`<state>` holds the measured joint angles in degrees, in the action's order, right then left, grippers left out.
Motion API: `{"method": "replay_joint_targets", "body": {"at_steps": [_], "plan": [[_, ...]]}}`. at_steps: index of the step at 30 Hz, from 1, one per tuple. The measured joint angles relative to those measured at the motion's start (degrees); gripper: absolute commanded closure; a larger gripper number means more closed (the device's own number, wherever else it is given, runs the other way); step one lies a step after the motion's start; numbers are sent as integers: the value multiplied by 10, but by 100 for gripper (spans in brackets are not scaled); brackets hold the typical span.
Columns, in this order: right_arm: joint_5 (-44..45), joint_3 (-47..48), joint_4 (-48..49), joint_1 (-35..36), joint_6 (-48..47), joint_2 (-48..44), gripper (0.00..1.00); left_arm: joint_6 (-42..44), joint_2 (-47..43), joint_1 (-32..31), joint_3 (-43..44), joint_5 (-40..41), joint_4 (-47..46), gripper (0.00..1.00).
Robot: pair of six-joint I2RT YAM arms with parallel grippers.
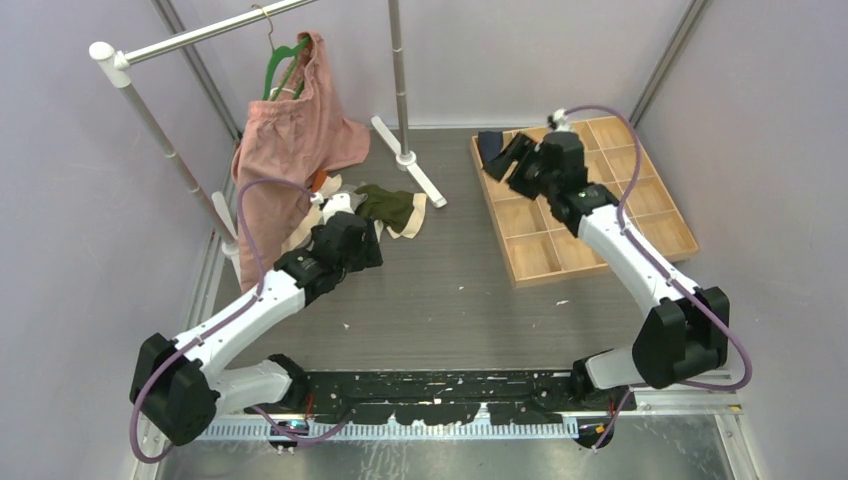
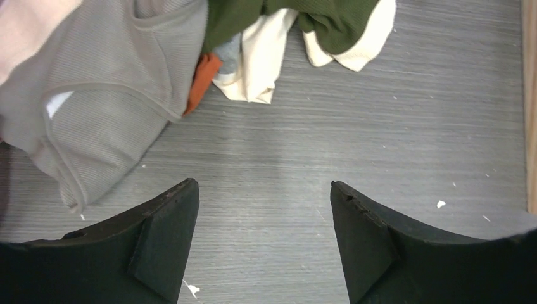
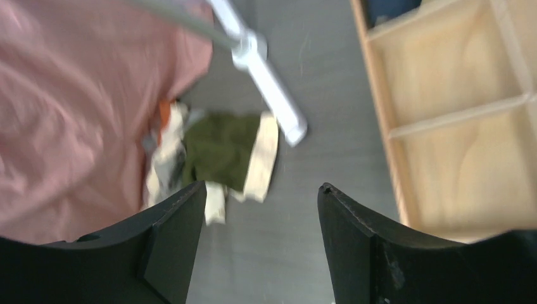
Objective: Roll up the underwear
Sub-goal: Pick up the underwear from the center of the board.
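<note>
This is a robotics lab test cell, not a home. Plain lavender walls (image 1: pixel 70 220) box in a grey ribbed tabletop (image 1: pixel 470 280). Two white-and-black robot arms (image 1: pixel 240 320) are bolted to a metal rail (image 1: pixel 440 430) along the bottom edge and trail purple cables (image 1: pixel 245 225). The rest is staged props: a clothes rack (image 1: pixel 160 140) with a pink garment (image 1: pixel 285 140) at upper left, a heap of underwear (image 1: pixel 385 205), and a wooden divided tray (image 1: pixel 530 255) at upper right.
</note>
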<state>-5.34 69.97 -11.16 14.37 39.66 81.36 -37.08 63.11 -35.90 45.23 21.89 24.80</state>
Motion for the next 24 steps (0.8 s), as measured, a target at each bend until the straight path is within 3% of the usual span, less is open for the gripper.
{"method": "replay_joint_targets", "body": {"at_steps": [6,16,24], "plan": [[2,-93,-45,77,-11,-46,29,5,37,23,20,28,12,19],[4,-186,-75,80,-41,-120,29,18,103,47,42,21,-9,21],[-10,-229,-71,80,-47,-131,29,33,231,3,132,8,-43,22]]}}
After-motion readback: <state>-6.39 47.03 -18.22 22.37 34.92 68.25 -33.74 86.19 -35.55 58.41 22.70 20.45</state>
